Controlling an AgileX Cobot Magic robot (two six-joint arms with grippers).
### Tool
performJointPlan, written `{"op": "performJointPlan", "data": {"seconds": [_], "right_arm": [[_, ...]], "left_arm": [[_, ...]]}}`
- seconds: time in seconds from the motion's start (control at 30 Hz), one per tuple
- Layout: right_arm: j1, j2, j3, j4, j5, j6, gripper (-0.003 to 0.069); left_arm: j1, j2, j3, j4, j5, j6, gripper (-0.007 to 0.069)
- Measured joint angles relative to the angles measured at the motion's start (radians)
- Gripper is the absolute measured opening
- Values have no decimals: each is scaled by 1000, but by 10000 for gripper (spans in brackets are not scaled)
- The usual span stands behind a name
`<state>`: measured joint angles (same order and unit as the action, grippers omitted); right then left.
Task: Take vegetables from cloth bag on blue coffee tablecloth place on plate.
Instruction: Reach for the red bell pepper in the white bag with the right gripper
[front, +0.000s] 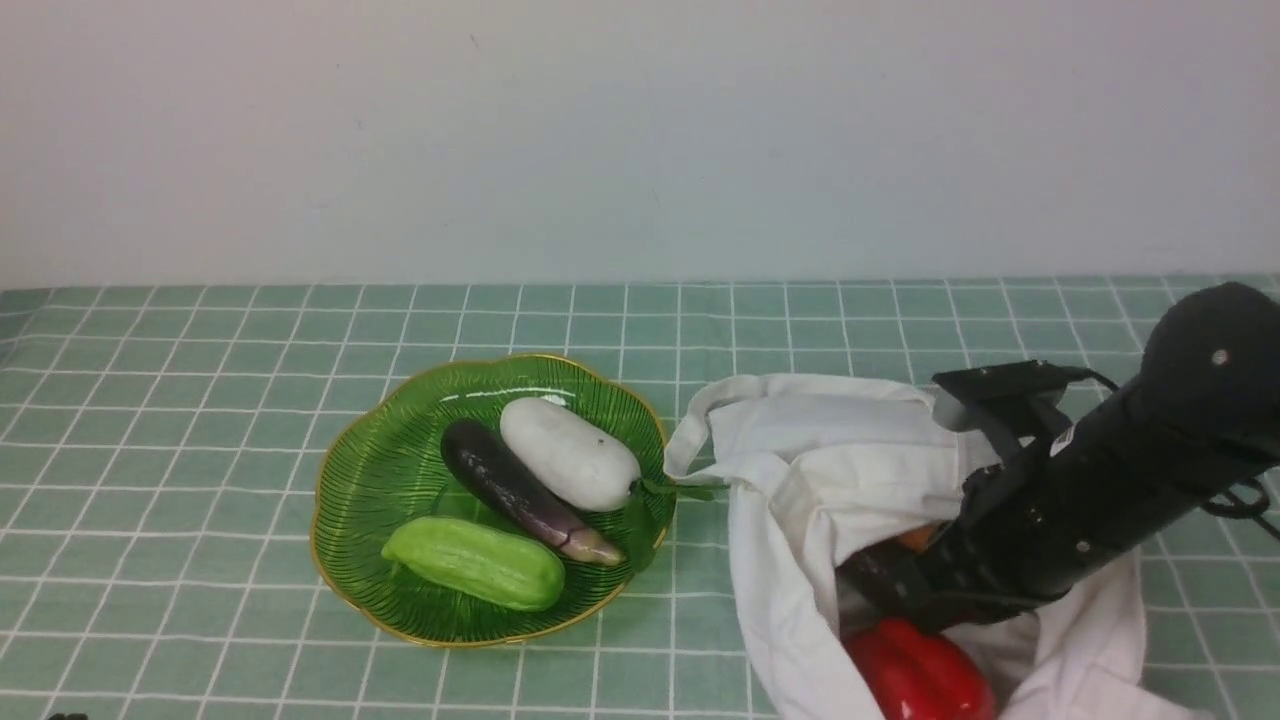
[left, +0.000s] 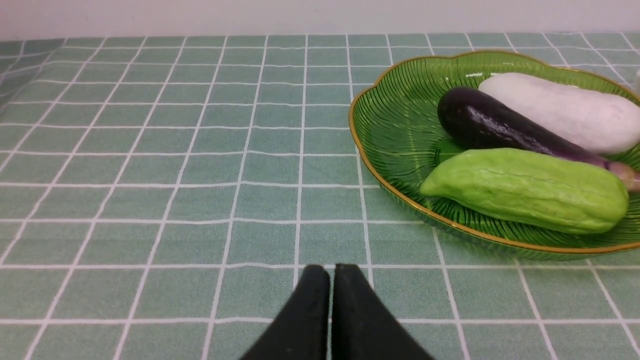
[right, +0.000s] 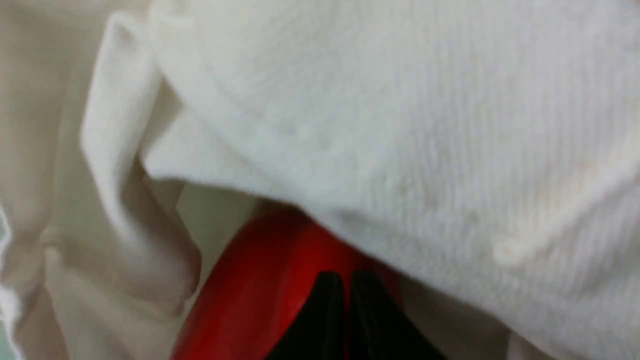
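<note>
Red pepper (right: 250, 290) sat behind right gripper (right: 347, 280) in wrist view, tips closed on nothing, front view hid them inside cloth bag (front: 800, 470), left gripper (left: 331, 272) closed, empty.

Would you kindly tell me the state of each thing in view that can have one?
plate: holds three vegetables
cloth bag: lying open, right arm inside
red pepper: in the bag's mouth
left gripper: shut, empty
right gripper: shut on nothing, at the pepper
</note>
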<state>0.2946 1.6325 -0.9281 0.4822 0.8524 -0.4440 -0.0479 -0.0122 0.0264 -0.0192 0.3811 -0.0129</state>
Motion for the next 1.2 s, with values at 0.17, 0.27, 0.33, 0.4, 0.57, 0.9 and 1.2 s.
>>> {"op": "performJointPlan", "data": {"seconds": [0.17,0.27,0.33,0.4,0.57,0.9,1.2], "right_arm": [[0,-38,-29,-78,43,76,-13],[0,-43,-37,-83,88,117,-12],[0,-43,-39,-82,123,154,-6],[0,-43,-40,-83,156,182,22],[0,-43,-40,-87,208,199,221],[33,9,-40,-80,203,202,678],[78,96,-46,-81,170,203,692]], "left_arm": [[0,0,0,0,0,0,-8],[0,0,0,0,0,0,-8],[0,0,0,0,0,0,-8],[0,0,0,0,0,0,-8],[0,0,0,0,0,0,-8],[0,0,0,0,0,0,-8],[0,0,0,0,0,0,-8]]}}
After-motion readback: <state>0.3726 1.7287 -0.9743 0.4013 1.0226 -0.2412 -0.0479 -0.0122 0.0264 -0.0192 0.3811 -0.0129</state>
